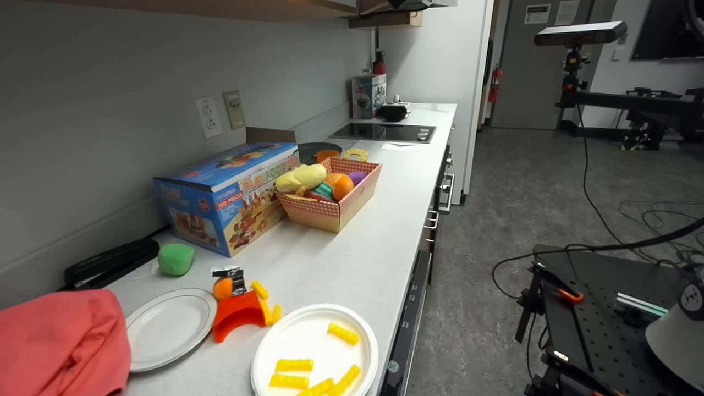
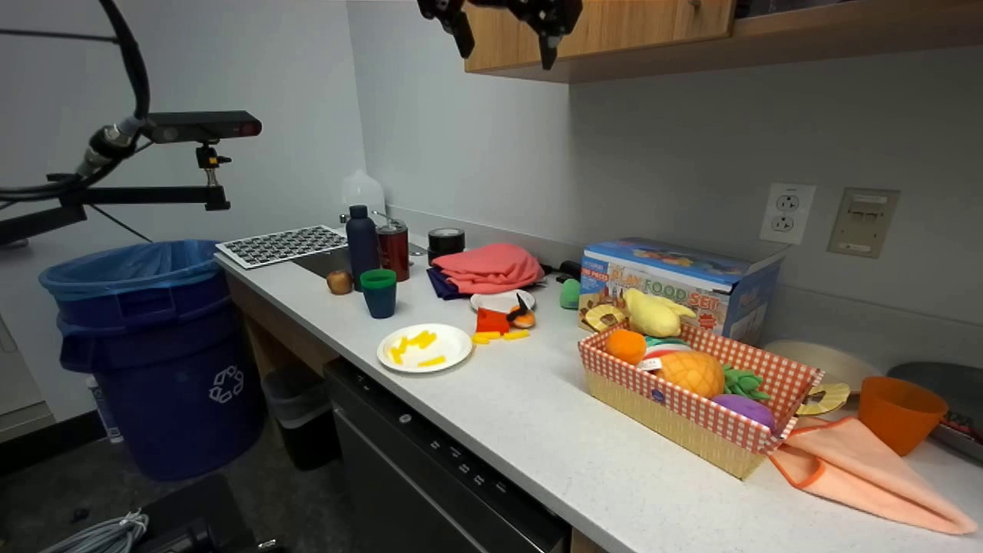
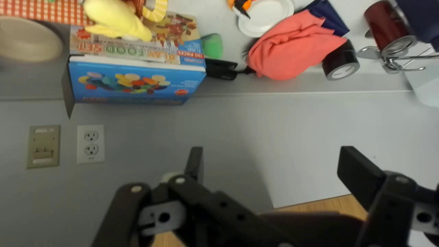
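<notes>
high above the counter point(image 2: 537, 430), the pincer point(image 2: 506, 56) faces the wall point(image 3: 308, 130), jaws apart.

Kitchen: wall cabinets point(image 2: 653, 32), apparent cooktop point(image 1: 379, 132).

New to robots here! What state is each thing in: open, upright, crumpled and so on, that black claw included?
Gripper: open, holding nothing
White plate: loaded with yellow toy fries
Red fry carton: apparently lying down
Play Food Set box: end flap open
Checkered basket: upright, holding toy food
Coral cloth: crumpled in a heap
Navy bottle: upright, capped
Blue recycling bin: upright, uncovered, lined with a bag
Peach cloth: lying creased
</notes>
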Motion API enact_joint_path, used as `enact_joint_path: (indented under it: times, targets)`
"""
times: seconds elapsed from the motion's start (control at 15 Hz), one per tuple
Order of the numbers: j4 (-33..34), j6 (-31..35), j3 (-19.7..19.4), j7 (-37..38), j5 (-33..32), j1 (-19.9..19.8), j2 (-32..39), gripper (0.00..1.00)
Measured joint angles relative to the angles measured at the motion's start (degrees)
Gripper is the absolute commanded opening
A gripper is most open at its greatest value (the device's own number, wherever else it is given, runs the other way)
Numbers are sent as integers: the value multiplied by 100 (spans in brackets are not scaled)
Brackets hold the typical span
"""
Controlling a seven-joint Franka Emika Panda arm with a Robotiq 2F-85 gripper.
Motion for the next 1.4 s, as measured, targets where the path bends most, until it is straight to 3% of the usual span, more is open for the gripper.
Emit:
enact_joint_path:
  times: [0.2, 0.4, 1.0, 1.4]
  targets:
    - [-293, 929, -18, -209, -36, 196, 54, 100]
    - [-418, 1054, -18, -124, -415, 85, 272, 100]
    - [-409, 1171, -13, -124, -477, 99, 330, 100]
    - [-406, 2333, 290, 371, -1163, 67, -66, 100]
